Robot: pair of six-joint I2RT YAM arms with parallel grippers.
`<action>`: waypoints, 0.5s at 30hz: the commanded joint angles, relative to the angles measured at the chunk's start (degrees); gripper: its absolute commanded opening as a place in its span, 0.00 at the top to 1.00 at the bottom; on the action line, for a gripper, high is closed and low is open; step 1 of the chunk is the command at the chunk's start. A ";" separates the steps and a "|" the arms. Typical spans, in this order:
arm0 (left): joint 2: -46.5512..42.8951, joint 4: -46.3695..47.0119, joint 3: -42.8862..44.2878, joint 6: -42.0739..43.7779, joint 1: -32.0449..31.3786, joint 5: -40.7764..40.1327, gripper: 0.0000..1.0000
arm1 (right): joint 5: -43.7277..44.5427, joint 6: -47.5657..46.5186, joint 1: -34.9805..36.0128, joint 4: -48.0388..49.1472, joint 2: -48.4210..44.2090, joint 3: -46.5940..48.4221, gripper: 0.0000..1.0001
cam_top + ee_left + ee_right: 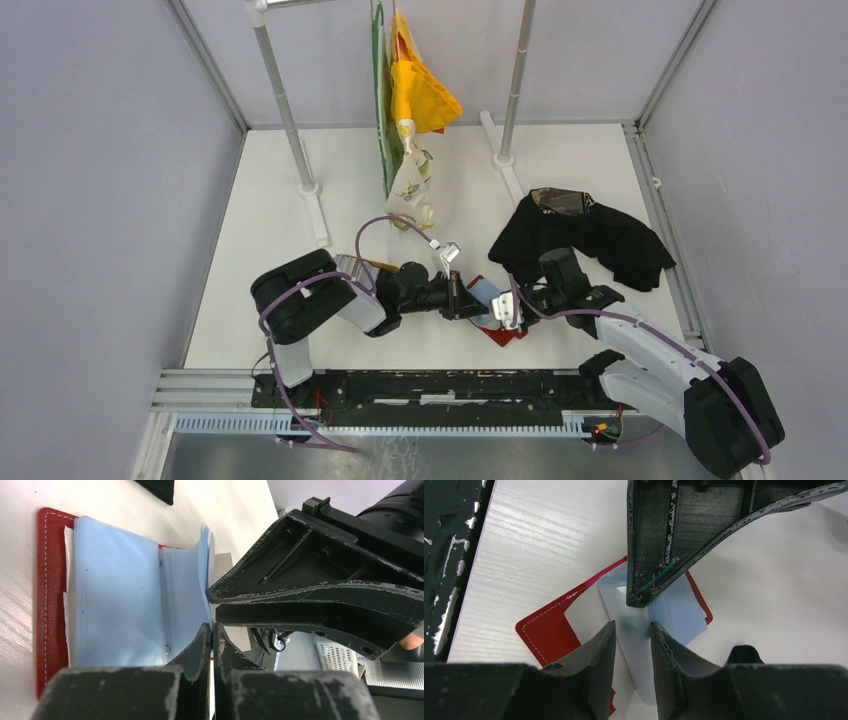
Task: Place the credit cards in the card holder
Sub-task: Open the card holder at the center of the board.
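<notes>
My left claw is pinched shut on a plastic sleeve of the card holder, which lies open just below both claws. My right claw straddles what looks like a pale plastic sleeve, and I cannot tell whether it grips. I judge that no card is seated yet.

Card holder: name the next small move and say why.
Probably nudge the right gripper a little toward the left gripper. The left one is shut on a clear sleeve of the open card holder, holding it up, and the right one's tips stand just beside it.
</notes>
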 commanded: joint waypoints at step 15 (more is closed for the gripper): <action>2.09 7.79 -0.78 -3.70 1.24 1.43 0.96 | 0.37 -1.40 0.98 -0.42 0.44 -0.27 0.76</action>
